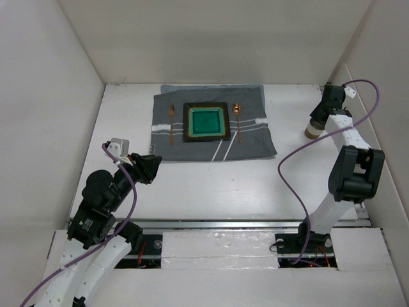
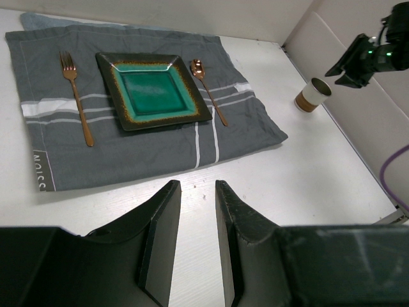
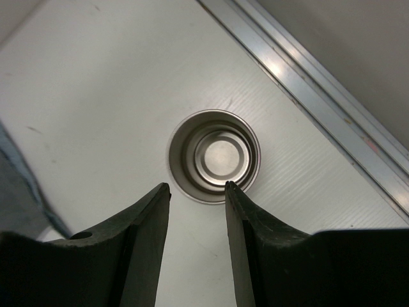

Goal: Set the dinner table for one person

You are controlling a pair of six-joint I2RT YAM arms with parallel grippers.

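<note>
Place setting: grey mat (image 1: 211, 150) lies on the far half of the white surface (image 1: 211, 192). The green square plate (image 1: 206, 121) is at its centre, with the fork (image 1: 171, 118) at the plate's 9 o'clock and the spoon (image 1: 238, 118) at 3 o'clock.

Cup (image 2: 313, 94): upright, mouth up, off the mat at its 3 o'clock, near the right wall.

Right tool (image 3: 197, 185): above the cup, fingers parted, nothing between them.

Left tool (image 2: 197, 184): hovers at the mat's 7 o'clock, fingers apart and empty.

Judged step: bring the cup to the setting.
- Centre the fingers across the rim before lowering.
- Grip low enough to prevent tipping.
- Lift straight up.
- Travel toward 9 o'clock, clear of the spoon.
</note>
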